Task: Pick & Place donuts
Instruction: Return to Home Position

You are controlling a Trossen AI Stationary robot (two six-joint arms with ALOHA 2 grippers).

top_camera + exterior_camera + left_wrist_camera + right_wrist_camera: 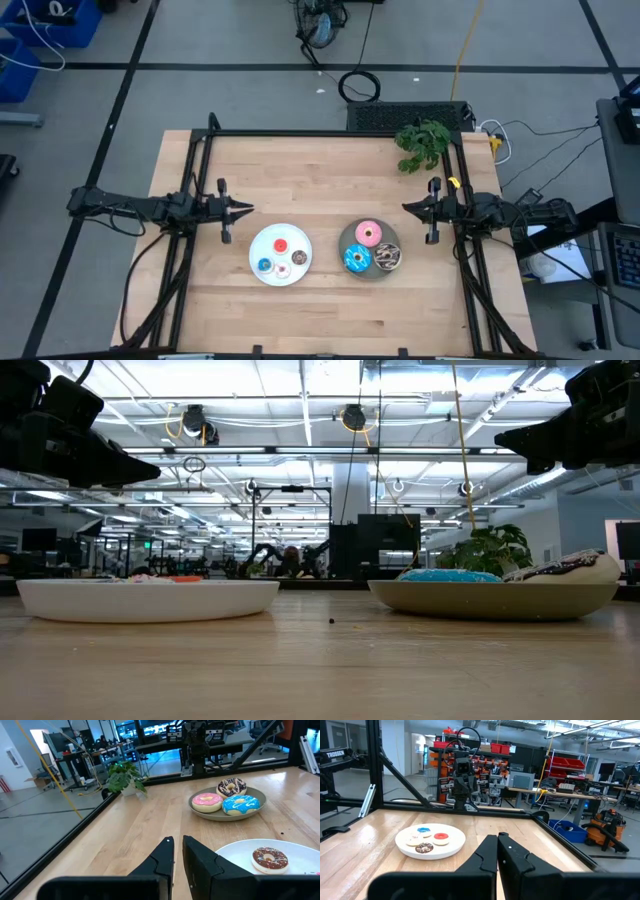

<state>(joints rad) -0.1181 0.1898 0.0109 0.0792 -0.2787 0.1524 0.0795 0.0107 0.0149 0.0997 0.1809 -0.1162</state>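
A white plate [255, 243] lies left of the table's middle and carries the small donuts: red-orange [281, 245], blue [264, 265], whitish [283, 270] and brown [298, 258]. Right of it, a grey plate [345, 238] holds the pink donut [368, 234], the blue-sprinkled donut [357, 259] and the dark brown-sprinkled donut [387, 258]. My left gripper [246, 210] hovers level at the table's left side, pointing right, its fingers [167, 845] a narrow gap apart around nothing. My right gripper [407, 208] hovers level at the right side, pointing left, shut [498, 836] and empty.
A green plant [423, 143] stands at the far right corner. Black frame rails [330, 133] run along the table's far, left and right edges. Bare wood [330, 320] lies in front of both plates, and a small dark speck [331, 622] sits between them.
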